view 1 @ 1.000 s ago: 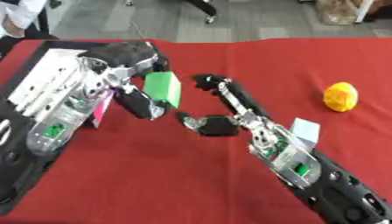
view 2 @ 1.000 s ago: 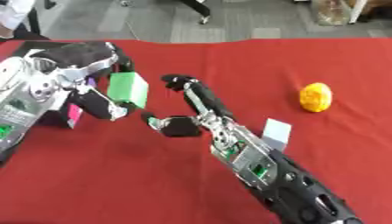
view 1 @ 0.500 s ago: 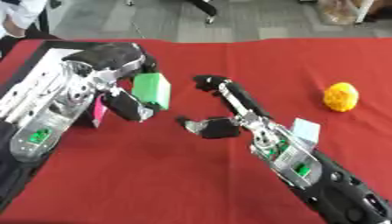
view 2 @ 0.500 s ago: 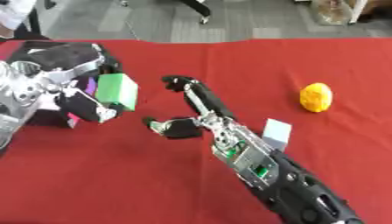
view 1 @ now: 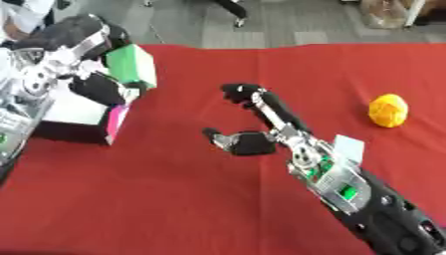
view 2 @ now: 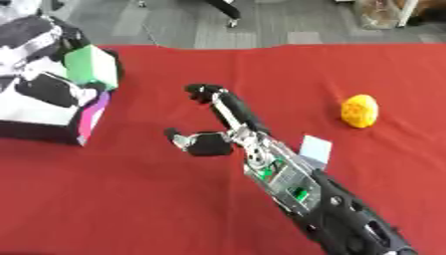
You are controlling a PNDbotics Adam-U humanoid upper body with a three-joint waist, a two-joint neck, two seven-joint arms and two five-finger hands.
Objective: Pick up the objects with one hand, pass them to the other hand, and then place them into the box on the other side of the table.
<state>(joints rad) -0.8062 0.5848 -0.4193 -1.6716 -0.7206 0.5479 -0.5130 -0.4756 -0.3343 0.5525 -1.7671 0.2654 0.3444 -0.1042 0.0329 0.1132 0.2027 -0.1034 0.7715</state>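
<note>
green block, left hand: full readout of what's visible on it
The green block is a small box-shaped piece with a bright green face and paler whitish sides; the material cannot be told. It is tilted, held off the red cloth in the left hand, whose fingers curl round it. It sits at the upper left, above the right end of the box with the pink side. The right hand is apart from it.

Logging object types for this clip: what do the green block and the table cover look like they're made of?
Green block: looks like matte foam or painted wood, flat faces, no shine; unclear which. It sits in the left hand. Table cover: red cloth, dull and napped.
</note>
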